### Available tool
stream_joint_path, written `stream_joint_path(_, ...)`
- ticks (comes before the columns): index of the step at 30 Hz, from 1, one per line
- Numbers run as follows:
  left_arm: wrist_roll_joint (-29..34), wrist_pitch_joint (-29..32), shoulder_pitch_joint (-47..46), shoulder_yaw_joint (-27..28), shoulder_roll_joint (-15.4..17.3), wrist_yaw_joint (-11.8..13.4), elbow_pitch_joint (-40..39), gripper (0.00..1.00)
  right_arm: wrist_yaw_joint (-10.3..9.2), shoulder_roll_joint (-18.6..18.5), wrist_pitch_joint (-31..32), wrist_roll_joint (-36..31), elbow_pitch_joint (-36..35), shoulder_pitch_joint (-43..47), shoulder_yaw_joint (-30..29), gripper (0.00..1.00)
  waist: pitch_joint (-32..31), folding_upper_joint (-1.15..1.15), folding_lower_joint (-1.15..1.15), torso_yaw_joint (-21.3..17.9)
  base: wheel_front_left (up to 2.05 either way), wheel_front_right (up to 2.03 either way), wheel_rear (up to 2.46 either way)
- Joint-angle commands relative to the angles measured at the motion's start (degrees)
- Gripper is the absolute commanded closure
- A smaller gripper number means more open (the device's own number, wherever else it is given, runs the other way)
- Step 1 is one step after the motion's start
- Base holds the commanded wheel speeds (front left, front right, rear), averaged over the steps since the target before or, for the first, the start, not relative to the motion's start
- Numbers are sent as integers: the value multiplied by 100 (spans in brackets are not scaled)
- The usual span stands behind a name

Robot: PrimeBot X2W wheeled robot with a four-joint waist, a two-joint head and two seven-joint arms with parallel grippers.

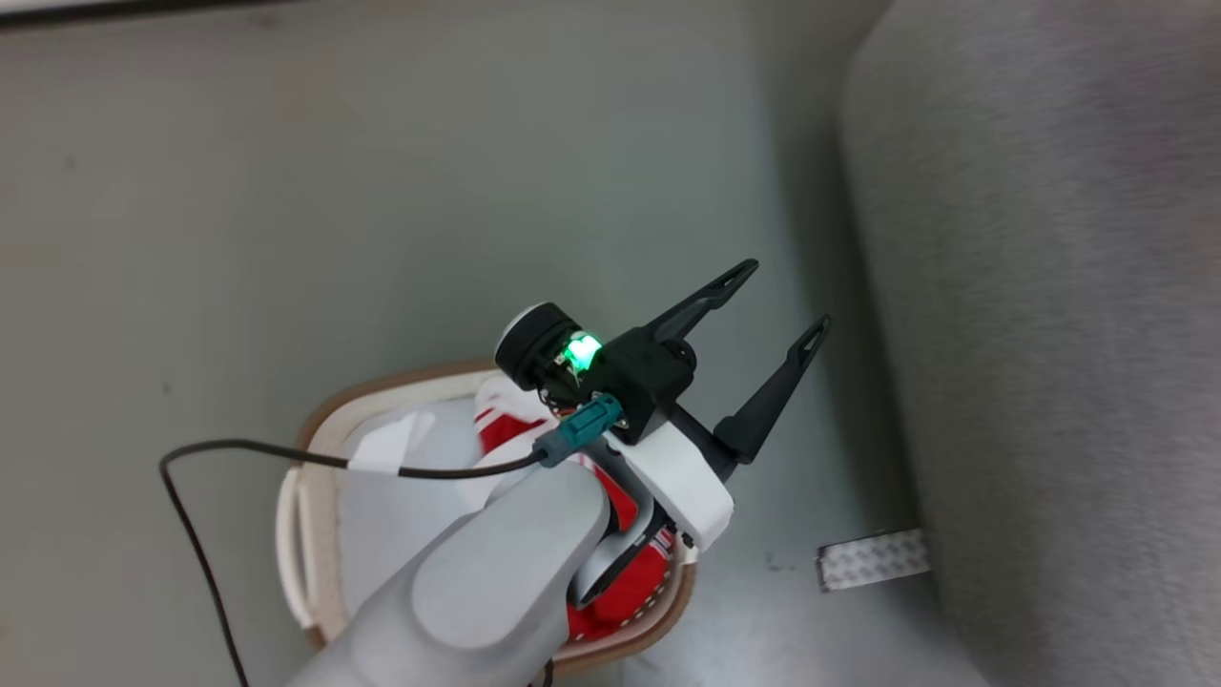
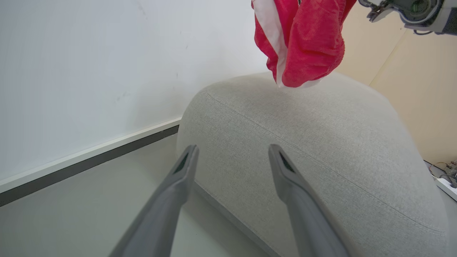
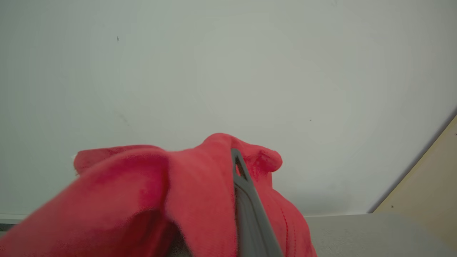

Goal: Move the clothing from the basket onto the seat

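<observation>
Hanging bunched above the rounded top of the light grey seat [image 2: 321, 150], a red garment [image 2: 303, 43] with a white stripe is pinched in the right gripper [image 3: 232, 160]. Its jaws are pressed together on a fold of the cloth; one dark finger [image 3: 246, 200] shows against the red fabric and the other is hidden by it. The garment's lowest edge is close above the seat, and whether it touches cannot be told. The left gripper [image 1: 787, 298] hovers just beside the seat, above the pale floor [image 1: 382, 191], its two long fingers spread wide and holding nothing. Further from the seat, under the left forearm, stands the white basket [image 1: 320, 425] with a brown rim, and more red clothing [image 1: 620, 601] with white panels lies inside it. A small patterned strip [image 1: 873, 558] lies on the floor at the foot of the seat.
</observation>
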Motion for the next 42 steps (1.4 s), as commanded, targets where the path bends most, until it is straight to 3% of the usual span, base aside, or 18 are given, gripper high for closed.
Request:
stream_joint_path(1, 52, -14, -92, 16, 1, 18, -2, 0, -12, -117, 47, -58, 215, -202, 1, 100, 456, 0, -1, 454, 0, 0, 0)
stream_joint_path(6, 72, -39, -72, 23, 35, 20, 39, 0, -12, -314, 207, -228, 1079, -589, 136, 100, 590, 0, -1, 629, 0, 0, 0)
stream_joint_path(13, 83, -60, -39, 74, 34, 31, 36, 0, -12, -162, 760, -288, 2100, -437, 638, 100, 482, 0, -1, 681, 0, 0, 0)
stream_joint_path(15, 73, -47, -4, 99, 39, 35, 38, 0, -12, -104, 875, -217, 2201, -388, 810, 74, 413, 0, -1, 659, 0, 0, 0)
stream_joint_path(16, 67, -48, 14, 107, 40, 36, 43, 0, -12, -111, 901, -162, 2216, -388, 876, 74, 375, 0, -1, 644, 0, 0, 0)
stream_joint_path(17, 62, -50, 40, 112, 46, 34, 54, 0, -12, -84, 948, -110, 2227, -357, 973, 32, 323, 0, -1, 624, 0, 0, 0)
stream_joint_path(18, 58, -51, 69, 114, 54, 31, 67, 0, -12, -66, 1011, -67, 2242, -331, 1059, 0, 269, 0, -1, 600, 0, 0, 0)
stream_joint_path(25, -45, -51, 375, 258, 101, -6, 110, 0, -12, 83, 1702, 406, 1994, 38, 2021, 0, -420, 0, -1, 391, 0, 0, 0)
stream_joint_path(29, -122, -51, 762, 426, 174, -4, 78, 0, -13, -24, 2006, 752, 1608, 372, 2766, 0, -1057, 0, -1, 228, 0, 0, 0)
stream_joint_path(37, -283, -52, 1594, 959, 305, 130, -186, 0, -13, -460, 1688, 1499, 579, 821, 3735, 0, -2293, 0, -1, 87, 0, 0, 0)
stream_joint_path(42, -297, -52, 1969, 1475, 474, 333, -471, 0, -13, -715, 1252, 1883, -121, 1020, 3845, 0, -2714, 0, -1, 156, 0, 0, 0)
